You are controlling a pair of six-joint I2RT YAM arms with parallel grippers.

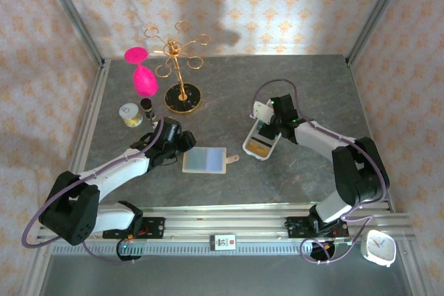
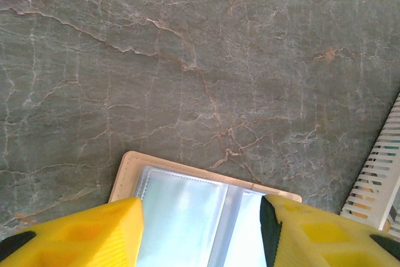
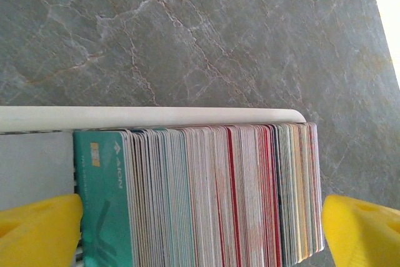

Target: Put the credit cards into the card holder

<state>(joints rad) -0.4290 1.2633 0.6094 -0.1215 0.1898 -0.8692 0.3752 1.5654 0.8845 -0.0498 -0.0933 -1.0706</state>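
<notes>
Yellow-fingered and spread wide, the right gripper (image 3: pixel 200 232) straddles the packed multicoloured plastic credit cards (image 3: pixel 206 192) in their white tray (image 3: pixel 150 117), at three o'clock from the tan clear-sleeved card holder (image 2: pixel 187 207) under the part-open left gripper (image 2: pixel 200 232); picking seems underway, needing one card isolated and pinched.

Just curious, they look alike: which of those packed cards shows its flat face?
The teal card, leftmost in the row; all others show just thin edges.

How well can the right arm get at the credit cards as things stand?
Probably yes: the right gripper hangs open right over the credit cards, a finger either side of the packed row in the white tray, with nothing between.
</notes>
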